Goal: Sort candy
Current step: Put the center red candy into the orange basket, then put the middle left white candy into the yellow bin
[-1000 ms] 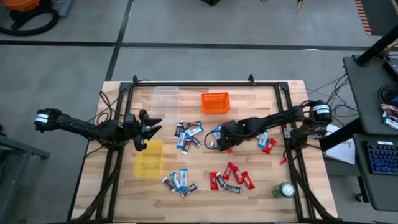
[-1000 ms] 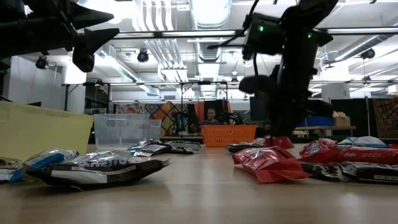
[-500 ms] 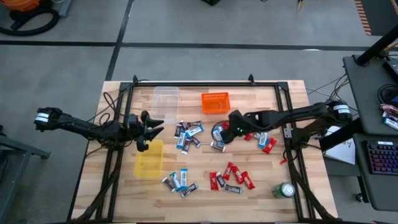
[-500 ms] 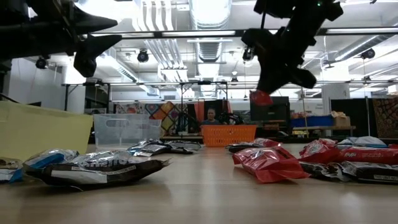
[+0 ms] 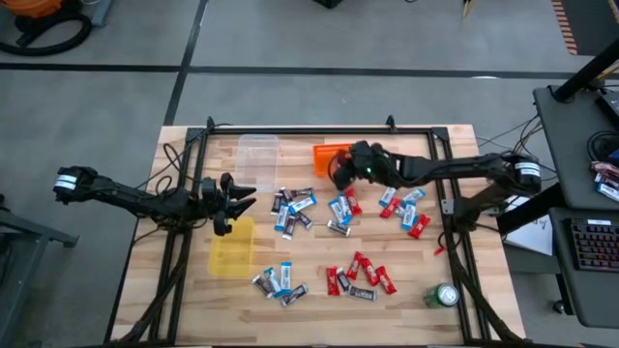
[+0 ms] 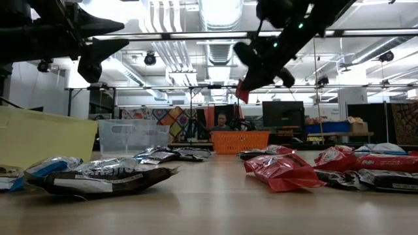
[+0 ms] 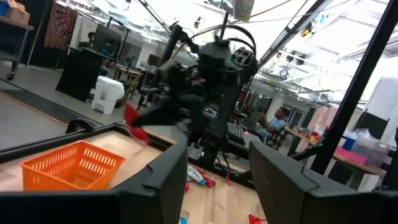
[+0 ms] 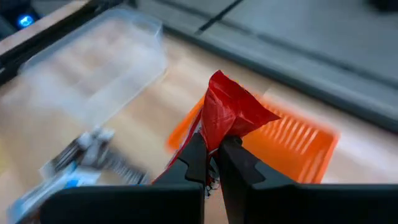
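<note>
The right gripper [image 8: 211,163], just above centre in the high view, hangs beside the orange bin [image 5: 329,155], its fingers pinched on a red candy [image 8: 231,116]. The left gripper [image 5: 238,195], fingers spread, hovers at middle left above the yellow bin [image 5: 233,247]. More candies [image 5: 295,209] lie scattered across the table [image 5: 406,302].

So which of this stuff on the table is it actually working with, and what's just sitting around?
Part of the job:
- right gripper, shut on a red candy
- loose candies
- orange bin
- clear bin
- yellow bin

Just lying about:
- green can
- left gripper, waiting open
</note>
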Available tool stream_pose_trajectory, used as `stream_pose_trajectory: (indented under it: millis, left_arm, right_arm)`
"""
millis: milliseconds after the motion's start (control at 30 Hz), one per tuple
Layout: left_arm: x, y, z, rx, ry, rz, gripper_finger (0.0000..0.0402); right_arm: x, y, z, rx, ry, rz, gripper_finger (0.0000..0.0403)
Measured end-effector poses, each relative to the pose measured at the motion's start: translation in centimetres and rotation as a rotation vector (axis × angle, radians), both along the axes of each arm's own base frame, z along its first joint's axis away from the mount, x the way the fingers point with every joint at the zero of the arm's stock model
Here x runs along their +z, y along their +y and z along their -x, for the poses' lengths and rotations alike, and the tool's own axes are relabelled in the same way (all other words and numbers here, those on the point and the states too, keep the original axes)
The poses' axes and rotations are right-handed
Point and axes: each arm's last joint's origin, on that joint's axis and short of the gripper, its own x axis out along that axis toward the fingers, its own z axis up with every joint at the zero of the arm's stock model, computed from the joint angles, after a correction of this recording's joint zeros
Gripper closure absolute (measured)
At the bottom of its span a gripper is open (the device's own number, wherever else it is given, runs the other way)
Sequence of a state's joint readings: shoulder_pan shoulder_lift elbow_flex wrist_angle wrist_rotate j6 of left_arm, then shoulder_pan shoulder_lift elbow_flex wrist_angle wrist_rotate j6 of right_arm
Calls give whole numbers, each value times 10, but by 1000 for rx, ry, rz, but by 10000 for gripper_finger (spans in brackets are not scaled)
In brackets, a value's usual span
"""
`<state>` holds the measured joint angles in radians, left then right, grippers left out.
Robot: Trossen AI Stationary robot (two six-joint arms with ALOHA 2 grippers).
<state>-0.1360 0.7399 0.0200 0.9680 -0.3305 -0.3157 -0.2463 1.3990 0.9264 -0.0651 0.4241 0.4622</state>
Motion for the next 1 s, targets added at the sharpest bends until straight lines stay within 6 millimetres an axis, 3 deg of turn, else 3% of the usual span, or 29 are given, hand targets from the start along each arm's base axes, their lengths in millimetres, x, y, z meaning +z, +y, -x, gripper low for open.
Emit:
stream_pose_trajectory:
  millis: [200, 467, 700, 1000]
  left_arm:
    - [-1, 0, -1, -2, 5, 6, 246]
    - [-3, 0, -2, -5, 23, 19, 246]
    - [-8, -1, -5, -8, 56, 33, 246]
    - [-14, -3, -13, -19, 97, 47, 246]
  right_arm:
    - [-21, -26, -5, -80, 68, 51, 380]
    - [-39, -36, -8, -109, 114, 29, 300]
    - [-25, -33, -5, -86, 60, 28, 254]
    - [-1, -9, -3, 187, -36, -83, 234]
